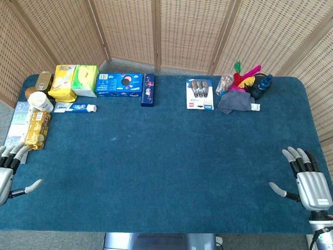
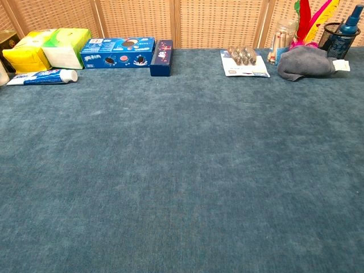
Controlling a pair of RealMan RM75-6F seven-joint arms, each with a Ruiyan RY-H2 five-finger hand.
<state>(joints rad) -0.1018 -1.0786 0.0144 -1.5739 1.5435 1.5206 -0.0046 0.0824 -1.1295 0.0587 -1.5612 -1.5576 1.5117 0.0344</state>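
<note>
My left hand (image 1: 9,169) rests at the table's near left edge, fingers apart and holding nothing; a gold snack packet (image 1: 37,130) lies just beyond it. My right hand (image 1: 307,179) sits at the near right edge, fingers spread, thumb out, empty. Neither hand shows in the chest view. Along the far left lie a toothpaste tube (image 1: 75,108), a yellow packet (image 1: 62,82), a green tissue pack (image 1: 85,79), a blue cookie box (image 1: 119,85) and a small dark blue box (image 1: 148,89). A battery card (image 1: 200,94) and a grey cloth (image 1: 237,102) lie at the far right.
A white cup (image 1: 40,101) and a tin (image 1: 43,80) stand at the far left. A jar (image 1: 225,83), colourful feathers (image 1: 244,74) and a blue bottle (image 1: 264,83) cluster behind the cloth. Wicker screens (image 1: 182,31) wall the back. Blue cloth (image 1: 166,161) covers the table.
</note>
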